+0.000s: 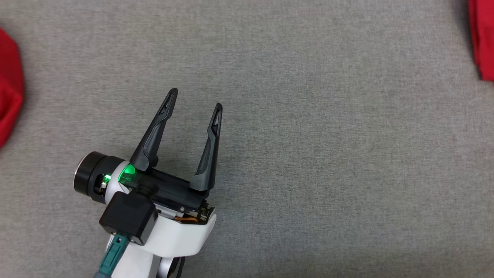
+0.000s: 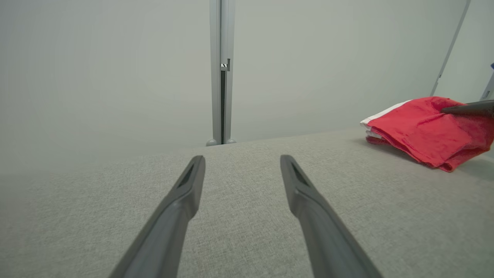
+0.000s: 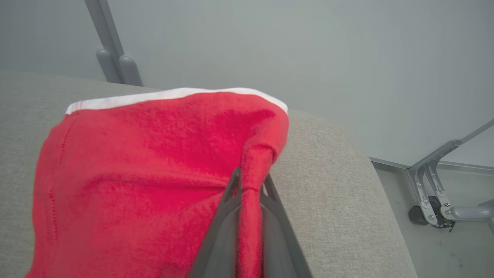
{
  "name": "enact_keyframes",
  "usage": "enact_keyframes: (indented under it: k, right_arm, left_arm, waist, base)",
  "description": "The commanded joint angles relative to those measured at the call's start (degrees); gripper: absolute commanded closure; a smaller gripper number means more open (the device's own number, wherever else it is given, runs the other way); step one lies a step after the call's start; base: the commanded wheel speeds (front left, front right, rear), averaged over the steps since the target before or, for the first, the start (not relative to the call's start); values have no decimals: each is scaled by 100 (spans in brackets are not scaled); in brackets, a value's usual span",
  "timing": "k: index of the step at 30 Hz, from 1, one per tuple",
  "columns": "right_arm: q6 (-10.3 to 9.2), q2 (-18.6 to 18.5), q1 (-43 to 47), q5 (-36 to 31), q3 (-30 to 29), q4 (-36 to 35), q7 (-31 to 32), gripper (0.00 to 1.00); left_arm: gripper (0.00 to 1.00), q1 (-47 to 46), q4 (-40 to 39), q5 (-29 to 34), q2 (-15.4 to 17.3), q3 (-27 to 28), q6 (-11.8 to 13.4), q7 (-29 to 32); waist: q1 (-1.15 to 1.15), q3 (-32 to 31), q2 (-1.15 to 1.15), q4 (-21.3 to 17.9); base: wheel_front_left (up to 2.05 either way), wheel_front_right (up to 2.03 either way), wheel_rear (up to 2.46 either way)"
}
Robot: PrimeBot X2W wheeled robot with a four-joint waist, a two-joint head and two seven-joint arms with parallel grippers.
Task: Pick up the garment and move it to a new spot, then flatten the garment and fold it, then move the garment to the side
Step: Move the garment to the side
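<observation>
Garment [image 3: 146, 162], red with a white hem, is lying in layers near the edge of the gray table [image 3: 339, 185]. Right gripper [image 3: 251, 178] is pinching a fold of it. Left gripper [image 1: 196, 98] is hovering spread over bare table, well apart.

Your desk [image 1: 308, 154] is covered in plain grey woven fabric, flat and smooth across the whole middle. You've got a red garment [image 2: 420, 131] with a white trim lying bunched in layers on it, over by the far right corner where the desk edge rounds off. There's another bit of red cloth [image 1: 8, 88] resting on the left side, well apart from the first.
</observation>
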Motion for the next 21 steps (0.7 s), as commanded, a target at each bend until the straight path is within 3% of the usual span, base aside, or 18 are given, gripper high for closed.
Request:
enact_keyframes:
  k: [1, 2, 3, 4, 10, 14, 21]
  right_arm:
    - [-13, -51, -123, -82, -26, 79, -40, 100]
    - [-13, -58, -201, -150, -59, 165, -73, 100]
    - [-13, -44, -271, -229, -93, 252, -101, 55]
    - [-13, -19, -337, -348, -97, 335, -124, 0]
    - [-13, 320, -590, -1310, -12, 726, -516, 0]
    - [-13, 1015, -396, -1759, 148, 736, -899, 0]
    - [-13, 2318, 541, -1927, 421, 728, -1363, 0]
  left_arm:
    - [0, -110, -49, 68, 35, 22, -38, 0]
    - [0, -116, -65, 82, 37, 33, -60, 0]
    - [0, -120, -69, 97, 37, 37, -75, 0]
    - [0, -125, -59, 112, 32, 37, -97, 0]
    - [0, -50, 93, 41, 27, 3, -127, -1]
    - [0, 153, 287, -74, 22, 39, -22, -1]
    - [0, 718, 776, -352, 15, 241, 169, 0]
  waist:
    - [0, 177, 0, -156]
    - [0, 202, 0, -175]
    - [0, 219, 0, -188]
    - [0, 228, 0, -199]
    - [0, -65, 0, -181]
    - [0, -637, 0, -99]
    - [0, -1835, 0, 171]
  base:
    - [0, 0, 0]
    - [0, 0, 0]
    - [0, 0, 0]
    - [0, 0, 0]
    - [0, 0, 0]
    - [0, 0, 0]
    - [0, 0, 0]
